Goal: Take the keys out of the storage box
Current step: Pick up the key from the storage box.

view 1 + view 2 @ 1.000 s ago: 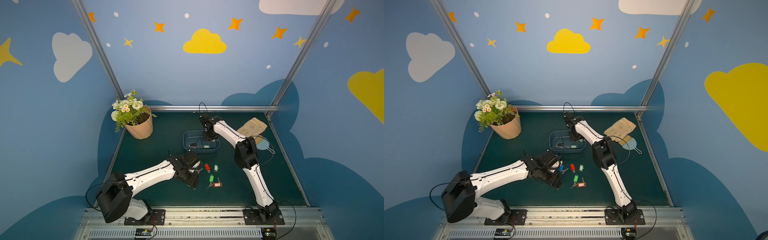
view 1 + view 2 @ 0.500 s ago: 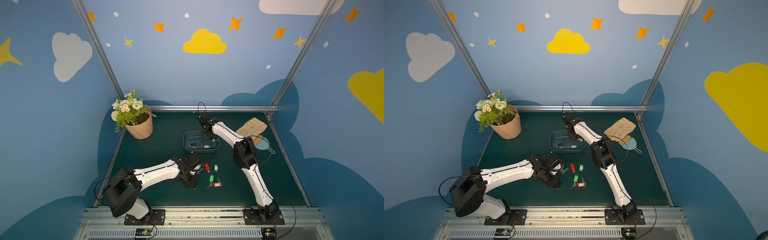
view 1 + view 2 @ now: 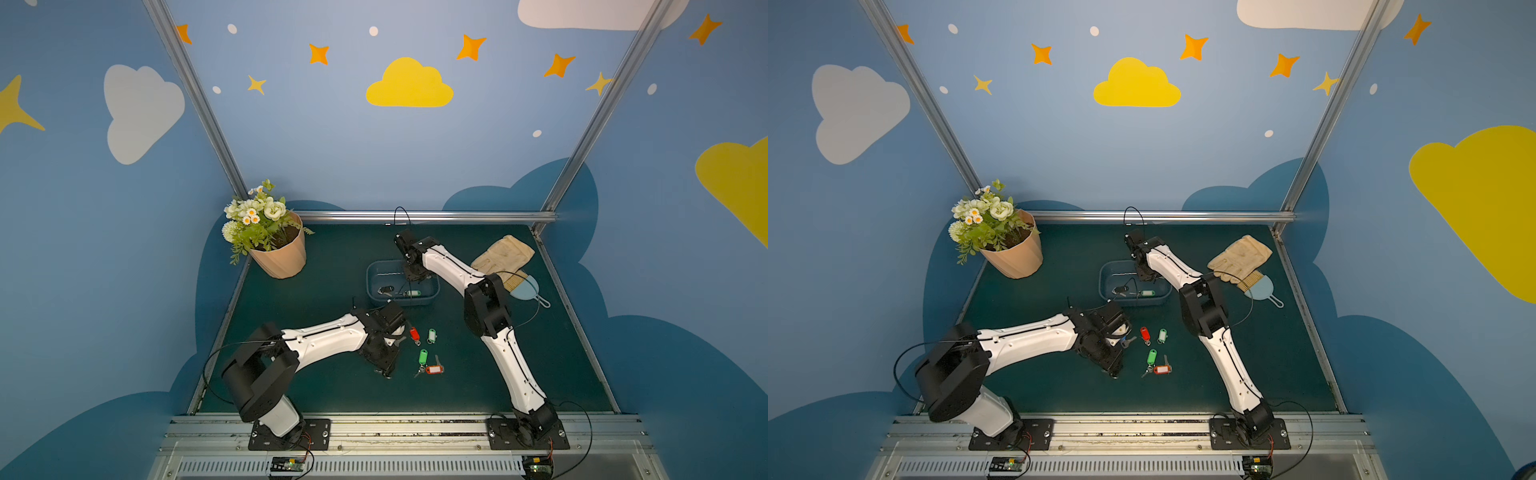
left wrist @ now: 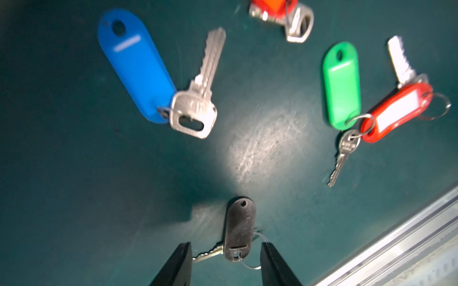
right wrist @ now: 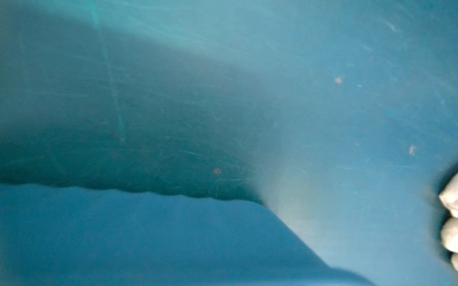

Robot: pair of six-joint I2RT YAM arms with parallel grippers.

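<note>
Since 1 second ago, the big black joint of my left arm has swung in toward the keys, while its tip has stayed over the same spot. My right arm has hardly moved.

My left gripper [image 4: 226,247] has its jaws half wide, 1 on each side of the black-tag key [image 4: 239,227]. They are not pinching it, and it lies flat on the table [image 4: 74,185]. Ahead of those jaws lie the blue-tag key [image 4: 135,66], the green-tag key [image 4: 342,86] and the red-tag key [image 4: 396,111].

My right gripper [image 3: 413,276] is down inside the storage box [image 3: 390,302]. I cannot tell if its jaws are wide or narrow, because its own camera does not show them. I can see 2 keys in the box, just beside those jaws: the dark-tag key [image 3: 385,289] and the pale-tag key [image 3: 412,293].

I think these keys are light, hard and thin. The flat metal looks slippery and hard to pinch. The plastic tag is fatter, so I would grab the tag across its narrow sides.
</note>
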